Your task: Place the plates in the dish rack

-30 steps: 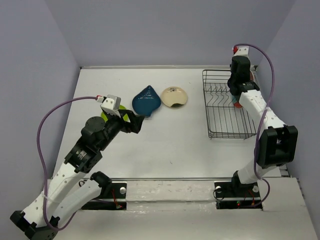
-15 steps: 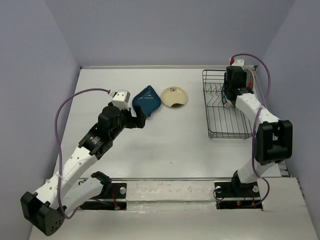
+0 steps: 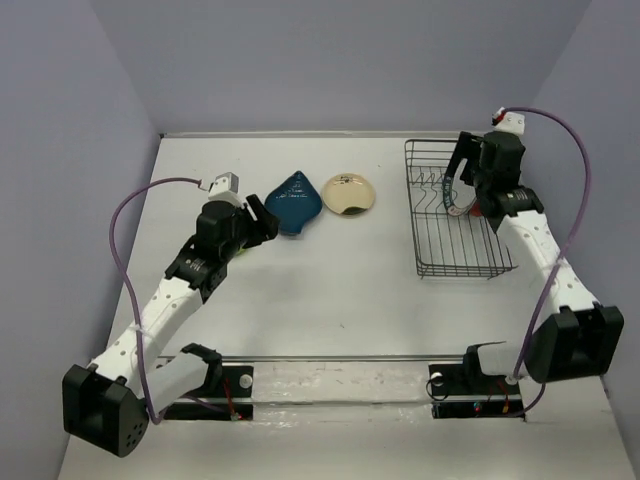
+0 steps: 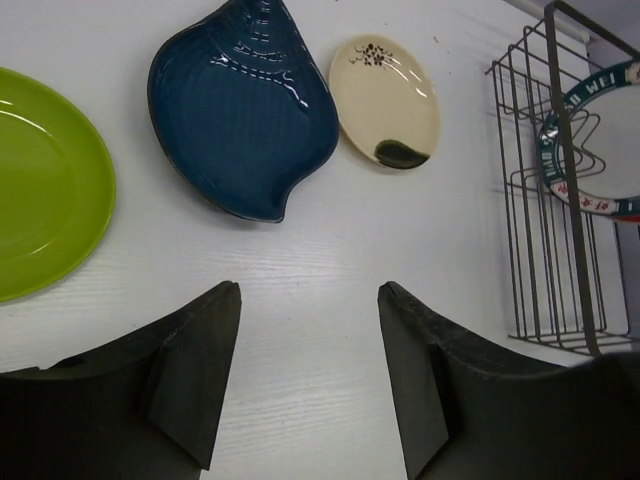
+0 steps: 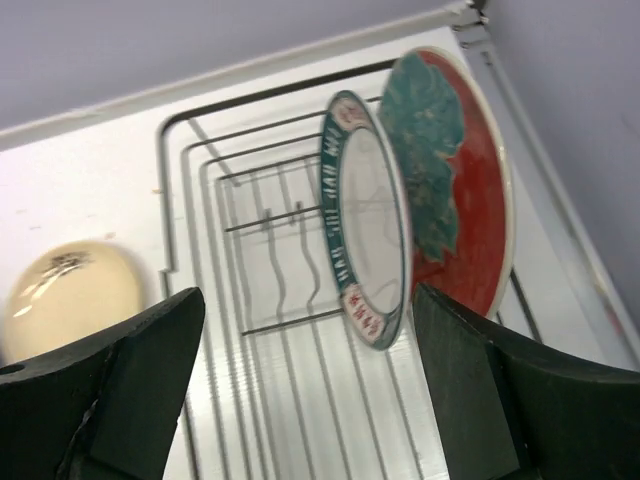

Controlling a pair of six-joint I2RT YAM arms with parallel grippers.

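Note:
The black wire dish rack [image 3: 465, 272] stands at the back right. Two plates stand upright in it: a red-and-teal floral plate [image 5: 455, 170] and, in front of it, a white plate with a patterned rim [image 5: 365, 215]. My right gripper [image 5: 308, 295] hangs open over the rack, and the white plate's lower rim is close by its right finger. The dark teal teardrop plate [image 4: 245, 115], the small cream plate [image 4: 388, 100] and the lime-green plate [image 4: 40, 190] lie flat on the table. My left gripper [image 4: 310, 290] is open and empty, just short of the teal plate.
Grey walls close the table in at the back and on both sides. The rack [image 4: 568, 160] sits near the right wall. The left arm stretches diagonally over the left half of the table and covers the green plate from above.
My right gripper has opened and let go of the white patterned plate, which now stands in the rack. My left arm has reached farther back toward the teal plate, its jaws a little narrower.

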